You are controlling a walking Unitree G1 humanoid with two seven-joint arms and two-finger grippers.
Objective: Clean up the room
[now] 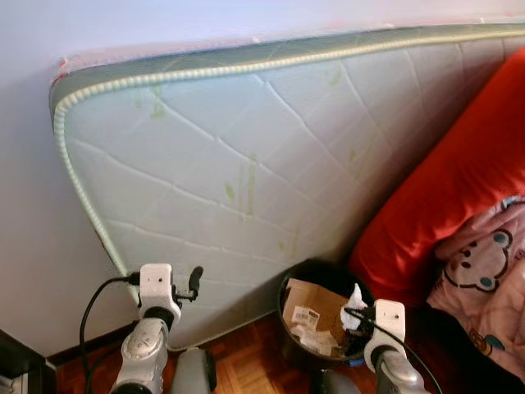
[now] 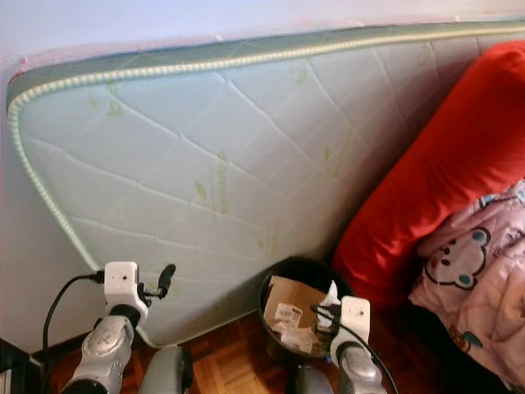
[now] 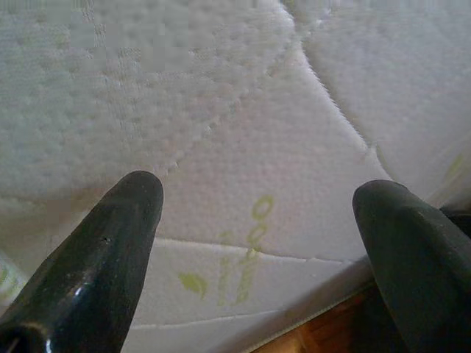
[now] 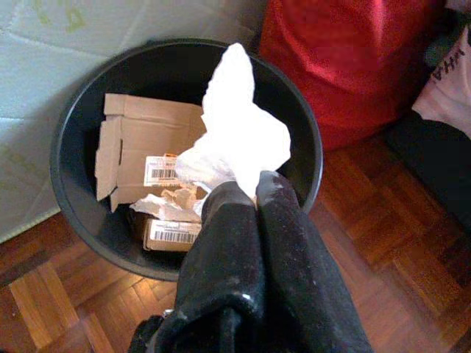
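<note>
A black round bin (image 1: 289, 328) stands on the wooden floor against a leaning mattress, with flattened cardboard (image 4: 140, 151) and crumpled paper inside. My right gripper (image 4: 250, 193) hovers over the bin's near rim, shut on a crumpled white tissue (image 4: 239, 132) that sticks up above the bin; the same tissue (image 1: 354, 297) shows in the head view. My left gripper (image 3: 257, 198) is raised to the left, open, its fingers (image 3: 118, 228) pointing at the mattress with nothing between them.
A pale quilted mattress (image 1: 246, 156) leans on the wall behind the bin. To the right lie a red cushion (image 1: 459, 180) and a pink bear-print blanket (image 1: 484, 271). Parquet floor (image 4: 383, 257) surrounds the bin.
</note>
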